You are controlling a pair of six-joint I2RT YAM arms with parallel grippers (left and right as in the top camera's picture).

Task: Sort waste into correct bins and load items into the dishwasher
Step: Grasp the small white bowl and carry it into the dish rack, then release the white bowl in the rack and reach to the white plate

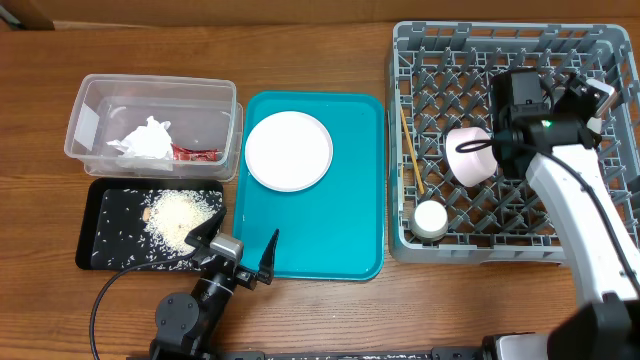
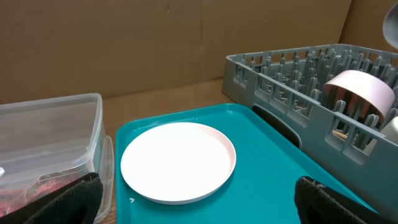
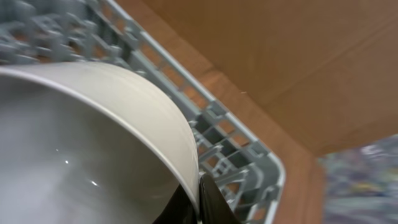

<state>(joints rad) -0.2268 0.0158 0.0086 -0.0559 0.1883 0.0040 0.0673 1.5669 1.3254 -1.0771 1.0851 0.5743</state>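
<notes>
Right wrist view crops and blurs the white bowl (image 3: pixel 112 99).

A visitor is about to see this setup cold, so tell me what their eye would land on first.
The bright teal tray at the table's centre, with a round pale plate on it, stands out most. To its right, the right gripper pinches the rim of a white bowl over the grey dishwasher rack. At front left, white rice lies heaped and scattered on a black tray.
</notes>
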